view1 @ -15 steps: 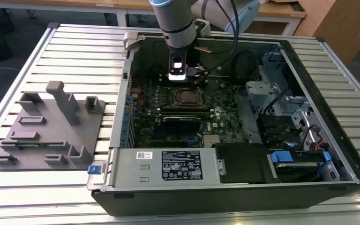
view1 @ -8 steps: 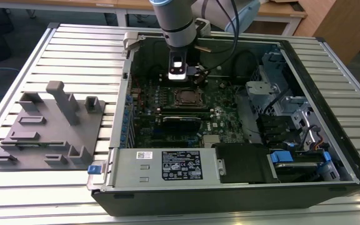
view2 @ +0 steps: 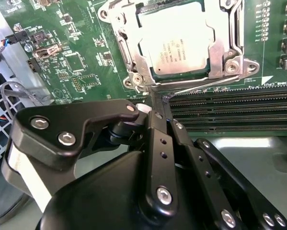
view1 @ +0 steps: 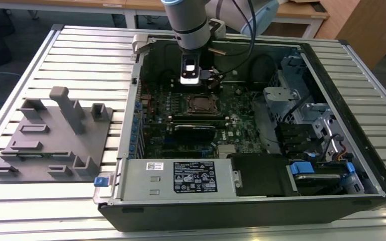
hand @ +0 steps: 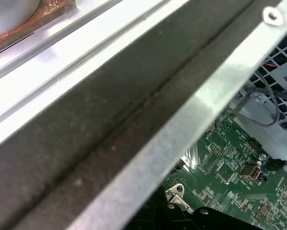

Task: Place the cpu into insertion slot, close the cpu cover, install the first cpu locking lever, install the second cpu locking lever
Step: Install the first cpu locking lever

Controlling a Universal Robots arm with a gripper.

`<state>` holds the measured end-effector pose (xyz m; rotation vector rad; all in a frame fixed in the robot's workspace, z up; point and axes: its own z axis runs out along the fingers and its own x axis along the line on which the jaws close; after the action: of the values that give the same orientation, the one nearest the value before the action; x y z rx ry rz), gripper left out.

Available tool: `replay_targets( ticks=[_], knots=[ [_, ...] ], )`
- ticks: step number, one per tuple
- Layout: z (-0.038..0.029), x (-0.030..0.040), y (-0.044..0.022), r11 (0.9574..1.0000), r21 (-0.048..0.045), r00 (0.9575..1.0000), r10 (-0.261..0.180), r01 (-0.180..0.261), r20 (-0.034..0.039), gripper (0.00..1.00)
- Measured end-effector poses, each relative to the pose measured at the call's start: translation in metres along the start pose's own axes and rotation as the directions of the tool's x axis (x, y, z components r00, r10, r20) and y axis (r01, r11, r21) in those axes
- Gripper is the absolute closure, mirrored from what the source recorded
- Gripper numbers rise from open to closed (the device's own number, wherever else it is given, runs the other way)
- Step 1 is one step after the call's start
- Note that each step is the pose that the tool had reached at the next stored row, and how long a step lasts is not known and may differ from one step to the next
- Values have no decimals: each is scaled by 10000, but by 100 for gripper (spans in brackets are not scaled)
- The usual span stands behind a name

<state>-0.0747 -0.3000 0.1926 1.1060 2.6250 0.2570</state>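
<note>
Cpu (view2: 177, 40): seated flat in the insertion slot (view2: 246, 64). Its lid is a pale, matte metal square with fine dark print across it. The cpu cover (view2: 128, 45), a thin silvery stamped frame, lies down around it.

The black gripper (view2: 158, 98) has its jaws drawn narrow at the hooked end of a wire locking lever (view2: 205, 82); you cannot tell whether they pinch it.

In the exterior view, the grey power supply (view1: 146, 186) with its white printed label (view1: 195, 176) sits at 6 o'clock of the slot.
</note>
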Motion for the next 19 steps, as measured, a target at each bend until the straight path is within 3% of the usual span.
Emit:
replay_targets(
  ticks=[7,19],
  knots=[
    [1,2,3,10000,8,10000,9,-9,10,90],
    [11,-4,8,9998,172,9998,-56,52,176,90]
  ],
)
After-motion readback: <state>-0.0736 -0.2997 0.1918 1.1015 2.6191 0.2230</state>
